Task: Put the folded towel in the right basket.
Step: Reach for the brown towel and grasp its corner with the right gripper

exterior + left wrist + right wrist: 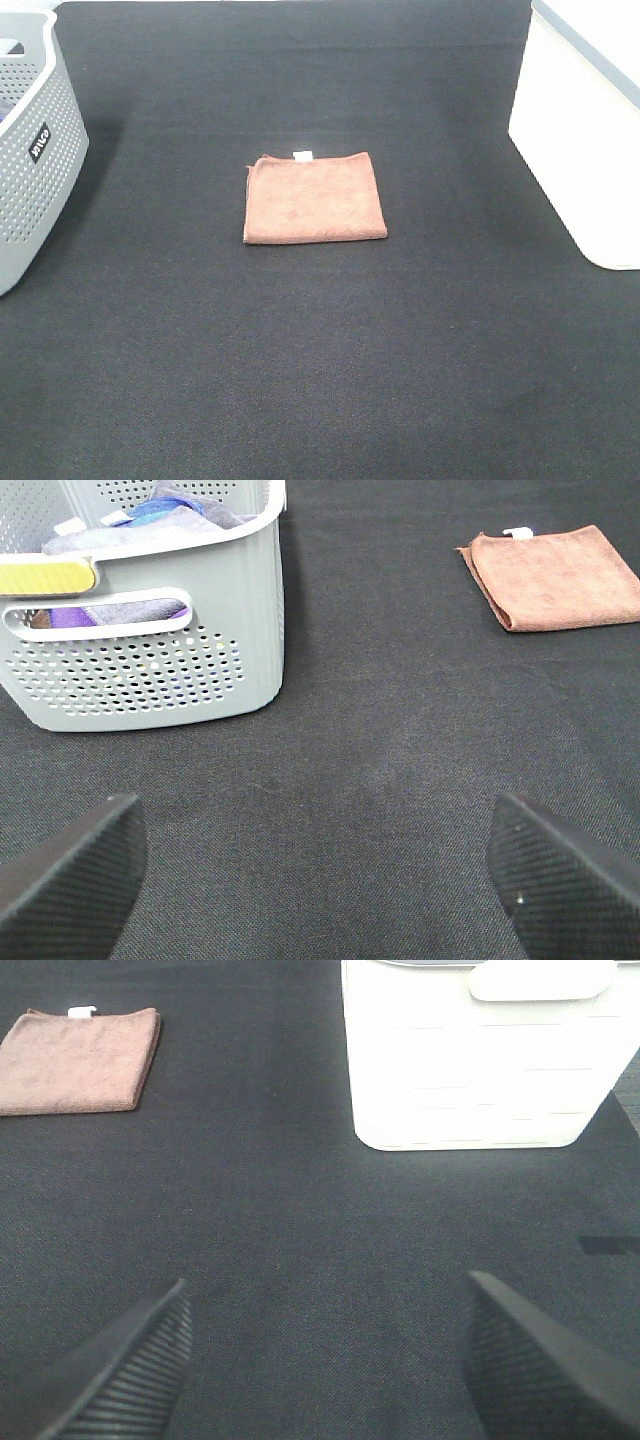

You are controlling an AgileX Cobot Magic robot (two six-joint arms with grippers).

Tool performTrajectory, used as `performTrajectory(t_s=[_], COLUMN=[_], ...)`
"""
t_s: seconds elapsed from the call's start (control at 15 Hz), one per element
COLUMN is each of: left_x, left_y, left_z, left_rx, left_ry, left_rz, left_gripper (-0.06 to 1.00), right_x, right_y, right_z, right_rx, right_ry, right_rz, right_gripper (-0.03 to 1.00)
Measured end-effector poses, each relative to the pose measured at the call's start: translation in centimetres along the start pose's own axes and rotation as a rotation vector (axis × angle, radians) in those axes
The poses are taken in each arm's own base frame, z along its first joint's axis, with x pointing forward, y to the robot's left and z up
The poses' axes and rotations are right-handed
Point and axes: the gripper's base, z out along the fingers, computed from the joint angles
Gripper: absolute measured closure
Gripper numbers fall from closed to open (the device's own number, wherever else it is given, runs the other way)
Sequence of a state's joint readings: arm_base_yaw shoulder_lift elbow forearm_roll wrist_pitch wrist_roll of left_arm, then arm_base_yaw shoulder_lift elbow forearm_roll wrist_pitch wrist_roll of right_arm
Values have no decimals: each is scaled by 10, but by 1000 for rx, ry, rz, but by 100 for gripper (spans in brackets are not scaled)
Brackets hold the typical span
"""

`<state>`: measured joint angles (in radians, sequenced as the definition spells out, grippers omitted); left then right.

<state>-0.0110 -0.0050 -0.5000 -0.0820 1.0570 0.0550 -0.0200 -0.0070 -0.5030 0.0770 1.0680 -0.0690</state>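
Observation:
A folded brown towel (314, 197) with a small white tag lies flat in the middle of the black table. It also shows in the left wrist view (555, 576) and in the right wrist view (78, 1060). The white right basket (588, 130) stands at the right edge; it also shows in the right wrist view (480, 1055). My left gripper (320, 880) is open and empty above bare table, well away from the towel. My right gripper (325, 1370) is open and empty in front of the white basket. Neither gripper shows in the exterior high view.
A grey perforated basket (30, 150) stands at the left edge; in the left wrist view the grey basket (150, 640) holds several coloured cloths. The black table mat (320, 360) covers the whole surface.

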Motion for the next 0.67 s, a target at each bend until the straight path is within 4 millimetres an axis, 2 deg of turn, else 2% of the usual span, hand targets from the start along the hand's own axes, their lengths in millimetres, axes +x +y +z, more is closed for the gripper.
performTrajectory(t_s=[0.67], left_x=[0], left_y=[0], left_z=[0], left_rx=[0], left_ry=[0], left_rz=[0], left_gripper=[7], right_x=[0], right_y=[0], right_z=[0], right_rx=[0], right_ry=[0], right_rz=[0], right_gripper=[27])
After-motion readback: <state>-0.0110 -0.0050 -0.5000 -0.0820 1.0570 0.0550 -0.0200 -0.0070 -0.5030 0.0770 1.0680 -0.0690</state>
